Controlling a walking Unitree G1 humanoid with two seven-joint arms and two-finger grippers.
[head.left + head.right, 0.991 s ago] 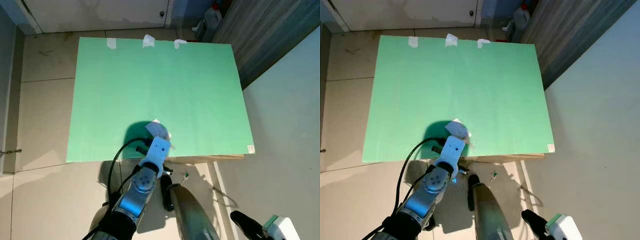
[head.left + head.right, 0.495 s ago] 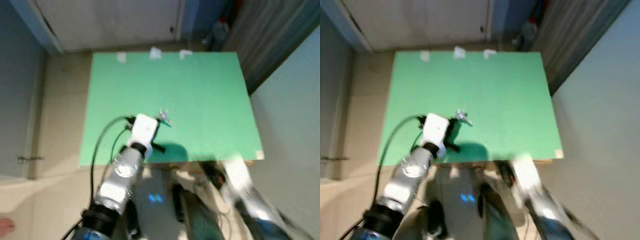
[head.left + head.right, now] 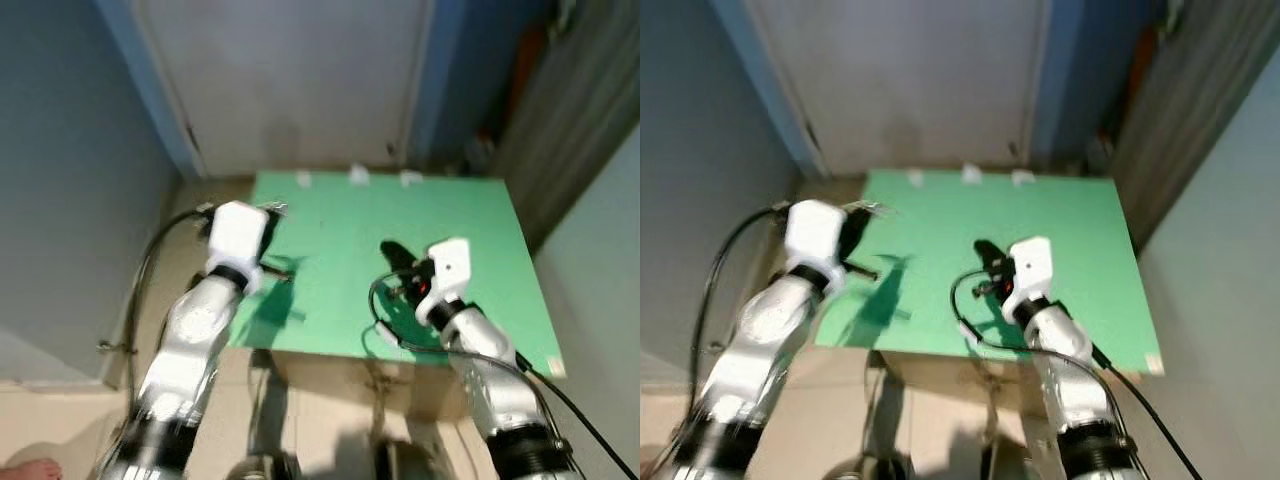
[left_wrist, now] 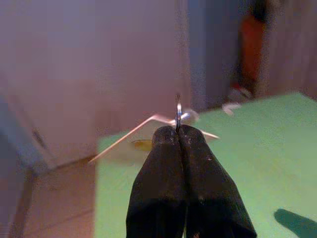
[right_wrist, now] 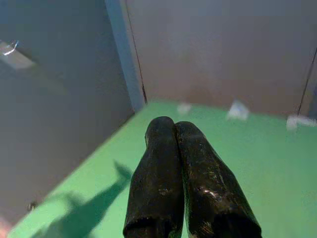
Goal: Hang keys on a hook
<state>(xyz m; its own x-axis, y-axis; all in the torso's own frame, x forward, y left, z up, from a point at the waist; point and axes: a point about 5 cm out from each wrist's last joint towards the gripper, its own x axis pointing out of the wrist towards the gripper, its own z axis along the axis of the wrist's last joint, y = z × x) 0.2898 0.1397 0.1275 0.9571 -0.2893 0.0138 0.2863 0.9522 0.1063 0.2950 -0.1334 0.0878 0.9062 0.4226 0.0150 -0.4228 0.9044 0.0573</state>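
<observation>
Left wrist view shows our left gripper (image 4: 178,133) pinching the keys (image 4: 178,111) at centre frame; we next seek a hook.

The keys (image 4: 178,115) are seen edge-on beyond the left gripper (image 4: 179,130), so their shape cannot be made out (only a thin ring and blurred blades). In the left eye view they (image 3: 272,209) are too small to resolve. Both arms are cut off at 6 o'clock. A red object (image 4: 253,45) at 2 o'clock is blurred beyond identification.
</observation>
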